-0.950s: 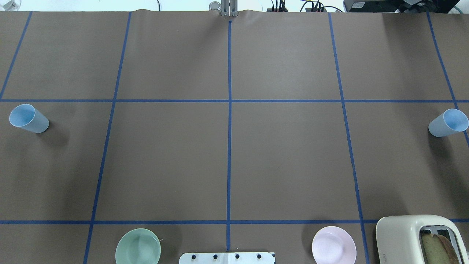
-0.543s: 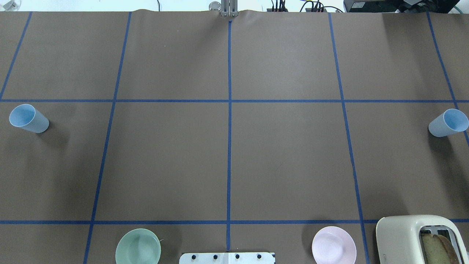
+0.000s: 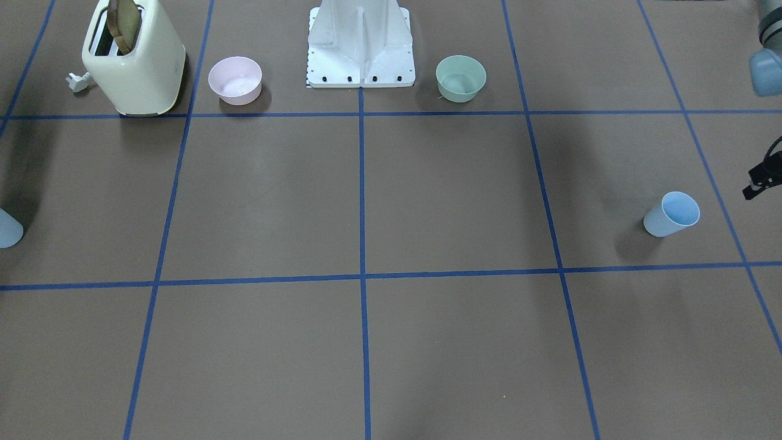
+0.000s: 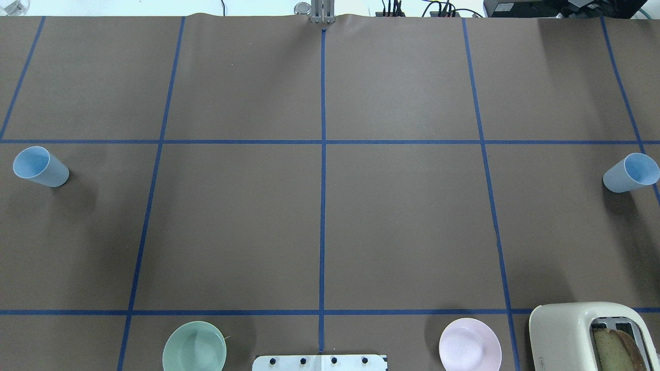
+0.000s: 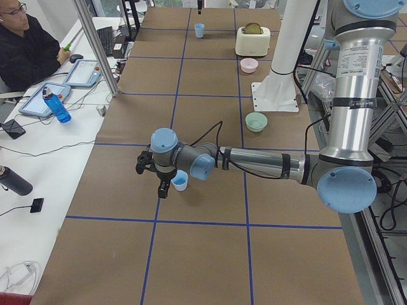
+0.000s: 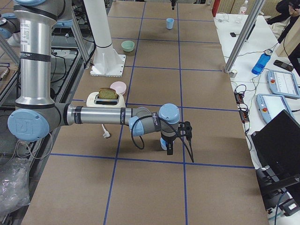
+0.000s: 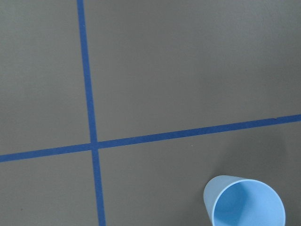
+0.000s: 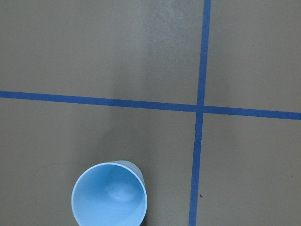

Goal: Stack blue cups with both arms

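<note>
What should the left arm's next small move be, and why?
Probably shift the left gripper over its blue cup. The cup stands upright, ungrasped, cut off at the left wrist view's lower edge, not centred; the side view shows the gripper just beside it.

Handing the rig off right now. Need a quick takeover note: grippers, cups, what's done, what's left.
Left gripper: beside the left cup, not holding it; it is open.
Right gripper: by the right cup, not holding it; likewise open.
Cups: both upright, far apart at opposite ends of the table.
Done: nothing grasped or stacked.
Left: grasp each cup, bring them together, nest one in the other.
</note>
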Action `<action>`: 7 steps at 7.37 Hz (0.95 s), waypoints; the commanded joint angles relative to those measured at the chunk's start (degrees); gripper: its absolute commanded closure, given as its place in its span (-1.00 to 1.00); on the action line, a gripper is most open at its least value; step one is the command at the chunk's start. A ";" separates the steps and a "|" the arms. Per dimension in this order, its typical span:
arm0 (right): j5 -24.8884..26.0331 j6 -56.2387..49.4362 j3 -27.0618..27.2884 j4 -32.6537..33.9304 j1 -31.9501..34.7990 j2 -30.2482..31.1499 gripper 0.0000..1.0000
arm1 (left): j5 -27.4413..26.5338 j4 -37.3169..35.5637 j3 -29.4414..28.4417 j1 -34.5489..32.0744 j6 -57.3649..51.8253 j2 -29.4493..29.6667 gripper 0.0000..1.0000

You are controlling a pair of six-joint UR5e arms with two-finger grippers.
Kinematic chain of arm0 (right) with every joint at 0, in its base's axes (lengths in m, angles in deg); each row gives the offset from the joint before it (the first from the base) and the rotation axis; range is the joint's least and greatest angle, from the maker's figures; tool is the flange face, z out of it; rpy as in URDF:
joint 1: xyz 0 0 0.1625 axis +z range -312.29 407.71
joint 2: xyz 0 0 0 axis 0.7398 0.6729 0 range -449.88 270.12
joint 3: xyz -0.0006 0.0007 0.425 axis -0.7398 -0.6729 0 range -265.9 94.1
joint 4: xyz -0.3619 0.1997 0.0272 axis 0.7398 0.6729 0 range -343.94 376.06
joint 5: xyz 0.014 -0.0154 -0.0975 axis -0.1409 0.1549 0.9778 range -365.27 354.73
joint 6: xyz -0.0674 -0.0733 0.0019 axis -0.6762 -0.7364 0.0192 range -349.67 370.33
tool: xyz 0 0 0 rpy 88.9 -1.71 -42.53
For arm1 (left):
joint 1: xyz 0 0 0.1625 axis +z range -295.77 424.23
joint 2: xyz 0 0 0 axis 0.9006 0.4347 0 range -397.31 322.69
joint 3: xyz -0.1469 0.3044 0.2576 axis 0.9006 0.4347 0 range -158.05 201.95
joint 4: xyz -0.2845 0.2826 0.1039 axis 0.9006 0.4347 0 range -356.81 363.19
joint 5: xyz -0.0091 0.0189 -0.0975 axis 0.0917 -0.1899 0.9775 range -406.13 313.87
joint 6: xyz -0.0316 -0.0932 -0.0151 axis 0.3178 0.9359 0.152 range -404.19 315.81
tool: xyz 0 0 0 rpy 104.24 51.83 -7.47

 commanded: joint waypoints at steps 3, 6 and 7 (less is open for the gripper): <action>0.01 0.19 0.84 -0.03 0.00 0.14 -1.00 | -1.83 3.74 -5.87 4.73 0.68 3.61 -0.94; -0.08 0.28 0.76 -0.03 0.00 -0.12 -1.00 | -1.83 4.19 -6.41 6.32 0.94 3.79 -0.94; -0.08 0.28 0.75 -0.03 0.00 -0.21 -1.00 | -1.92 5.84 -6.58 6.49 0.94 3.27 -0.94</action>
